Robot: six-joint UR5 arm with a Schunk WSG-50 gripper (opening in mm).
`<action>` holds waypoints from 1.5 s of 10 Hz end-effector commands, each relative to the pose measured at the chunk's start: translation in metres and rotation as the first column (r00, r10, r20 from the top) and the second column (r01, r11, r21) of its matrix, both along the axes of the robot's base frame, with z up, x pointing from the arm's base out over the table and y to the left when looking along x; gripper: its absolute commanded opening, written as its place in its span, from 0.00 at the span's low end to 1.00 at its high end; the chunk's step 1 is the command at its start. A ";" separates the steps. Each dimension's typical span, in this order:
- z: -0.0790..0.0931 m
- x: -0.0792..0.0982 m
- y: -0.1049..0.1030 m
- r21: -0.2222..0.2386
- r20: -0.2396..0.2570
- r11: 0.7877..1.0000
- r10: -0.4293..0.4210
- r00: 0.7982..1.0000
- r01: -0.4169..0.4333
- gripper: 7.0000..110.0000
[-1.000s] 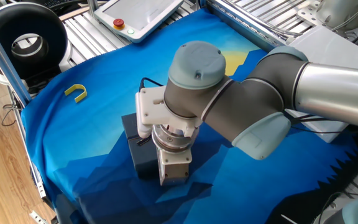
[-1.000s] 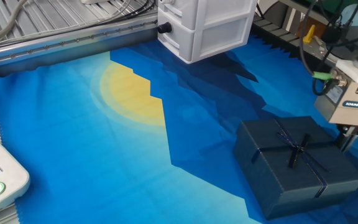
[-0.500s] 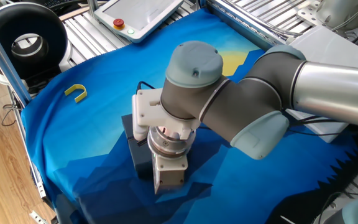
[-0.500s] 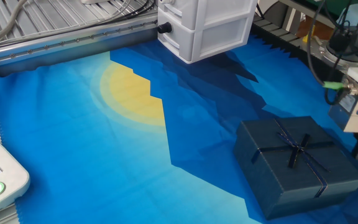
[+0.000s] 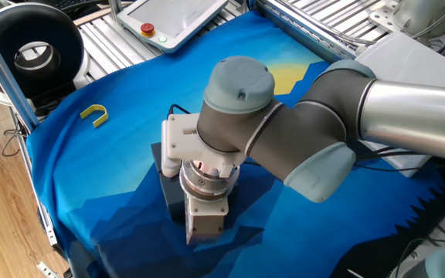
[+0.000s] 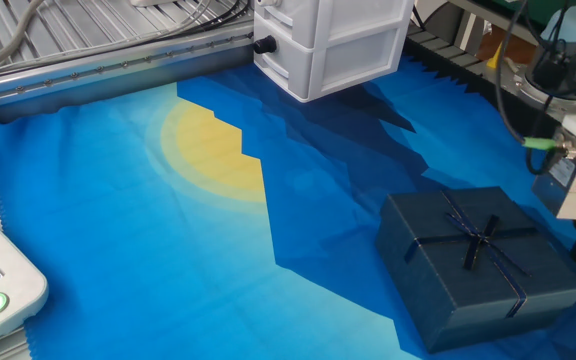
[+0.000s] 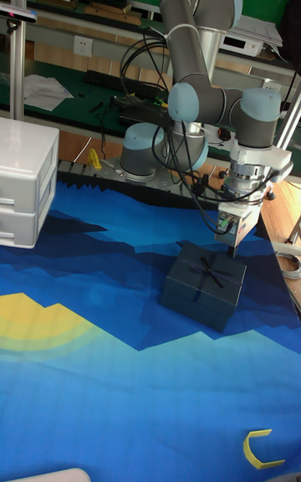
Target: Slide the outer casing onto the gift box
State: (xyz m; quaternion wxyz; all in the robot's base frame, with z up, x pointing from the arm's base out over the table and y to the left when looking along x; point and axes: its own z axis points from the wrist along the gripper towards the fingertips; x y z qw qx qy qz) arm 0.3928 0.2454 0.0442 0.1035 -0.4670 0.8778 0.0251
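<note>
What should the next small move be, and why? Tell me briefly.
Probably lift the hand straight up and clear. The outer casing lies flat on the cloth, closed on every visible side, so it looks seated. The hand hangs beside its edge, apparently gripping nothing.

The outer casing (image 6: 483,260) beside the pincer (image 7: 233,251) looks like matt dark cardboard with a thin ribbon; the cloth (image 6: 168,240) under it is smooth, printed blue and yellow; the drawer unit (image 6: 333,40) far from it is glossy white plastic.
</note>
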 end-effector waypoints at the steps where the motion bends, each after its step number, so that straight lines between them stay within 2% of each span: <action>1: 0.005 0.007 0.006 -0.020 0.055 1.000 -0.009 0.998 0.011 0.00; 4: 0.012 0.011 0.001 -0.042 0.079 0.999 0.012 0.997 -0.009 0.00; 10: 0.012 0.026 -0.020 -0.111 0.126 0.994 0.027 0.992 -0.013 0.00; 15: 0.018 0.034 -0.023 -0.130 0.159 0.991 0.054 0.986 -0.033 0.00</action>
